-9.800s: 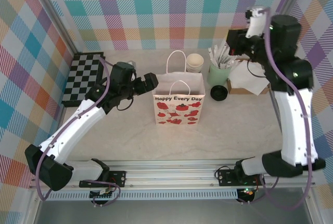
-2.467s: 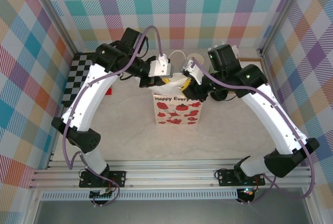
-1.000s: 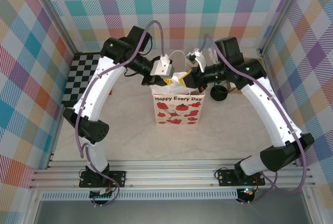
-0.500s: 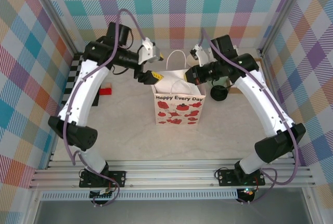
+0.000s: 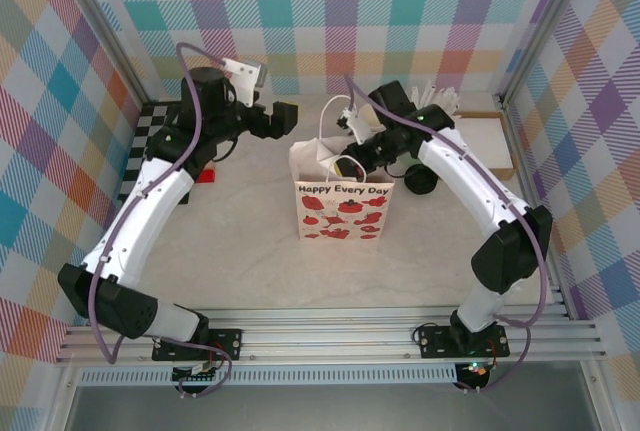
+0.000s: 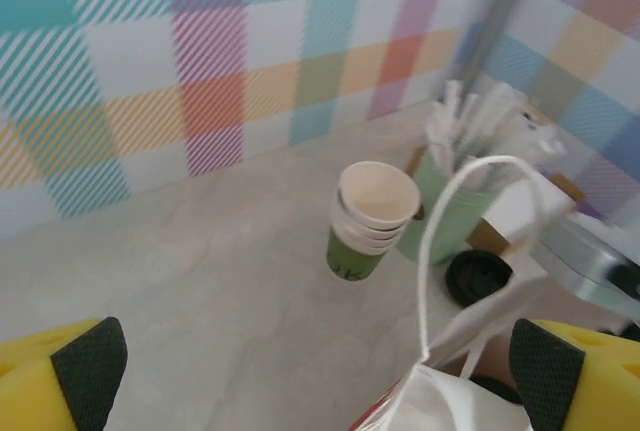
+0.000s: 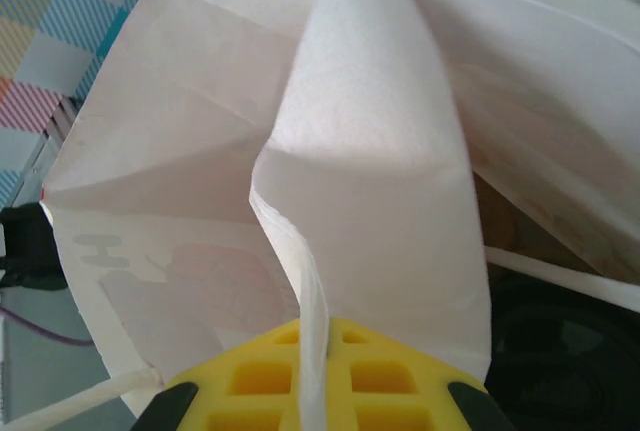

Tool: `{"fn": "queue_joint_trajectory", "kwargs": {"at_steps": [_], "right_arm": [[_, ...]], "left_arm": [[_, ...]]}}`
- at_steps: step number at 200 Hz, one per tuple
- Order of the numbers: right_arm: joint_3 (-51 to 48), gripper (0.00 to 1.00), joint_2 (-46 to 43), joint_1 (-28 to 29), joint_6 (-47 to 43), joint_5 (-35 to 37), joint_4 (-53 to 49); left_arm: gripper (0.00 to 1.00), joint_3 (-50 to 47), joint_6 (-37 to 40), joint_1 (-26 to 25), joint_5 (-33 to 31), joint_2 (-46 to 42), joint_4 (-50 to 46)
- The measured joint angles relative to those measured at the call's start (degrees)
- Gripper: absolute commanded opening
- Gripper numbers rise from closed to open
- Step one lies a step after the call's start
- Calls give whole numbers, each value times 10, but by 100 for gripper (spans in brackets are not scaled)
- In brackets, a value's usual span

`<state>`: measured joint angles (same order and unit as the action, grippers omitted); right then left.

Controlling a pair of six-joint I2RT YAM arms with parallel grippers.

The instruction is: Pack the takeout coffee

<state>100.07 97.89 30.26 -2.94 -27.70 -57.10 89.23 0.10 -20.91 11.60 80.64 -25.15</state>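
Observation:
A white paper bag (image 5: 343, 206) printed with strawberries stands mid-table, its mouth crumpled. My right gripper (image 5: 353, 154) is at its back right rim, shut on the paper edge (image 7: 322, 301), which runs between the yellow fingers (image 7: 250, 381). My left gripper (image 5: 284, 119) hangs open to the upper left of the bag, its pads (image 6: 90, 369) far apart, touching nothing. A loose black cup lid (image 5: 420, 179) lies on the table right of the bag, and it also shows in the left wrist view. The bag's handle (image 6: 428, 251) rises in front of it.
A stack of lidless cups (image 6: 372, 219) and a pale green holder of white sticks (image 6: 450, 213) stand behind the bag. A checkerboard (image 5: 160, 146) and a small red block (image 5: 205, 173) lie at the left. A white box (image 5: 485, 138) sits at the back right.
My left gripper has drawn back from the bag's left rim, up and to the left. The right gripper has come down onto the bag's right rim.

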Motion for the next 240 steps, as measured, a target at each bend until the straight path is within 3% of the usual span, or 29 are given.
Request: {"fn": "queue_joint_trajectory", "kwargs": {"at_steps": [31, 57, 127, 186, 200, 210, 234, 240], "right_arm": [[24, 0, 18, 4, -74, 7, -9], [50, 2, 42, 4, -118, 27, -24], [114, 4, 48, -7, -257, 39, -153], [123, 3, 83, -13, -280, 37, -177], [129, 8, 100, -13, -280, 43, -175], [130, 20, 103, -13, -280, 47, -174], [129, 30, 83, -13, -269, 52, -151], [128, 40, 73, -13, -264, 56, -142]], "left_arm": [[100, -62, -106, 0, -84, -31, -5], [100, -93, -150, 0, -103, -58, -12], [100, -130, -179, 0, -78, -105, -31], [100, -130, -181, 0, -29, -97, -32], [100, -130, -186, 0, -20, -90, -32], [100, -132, -188, 0, -16, -86, -32], [100, -140, -201, -1, -16, -83, -32], [100, -141, -203, -1, -16, -82, -32]]}}
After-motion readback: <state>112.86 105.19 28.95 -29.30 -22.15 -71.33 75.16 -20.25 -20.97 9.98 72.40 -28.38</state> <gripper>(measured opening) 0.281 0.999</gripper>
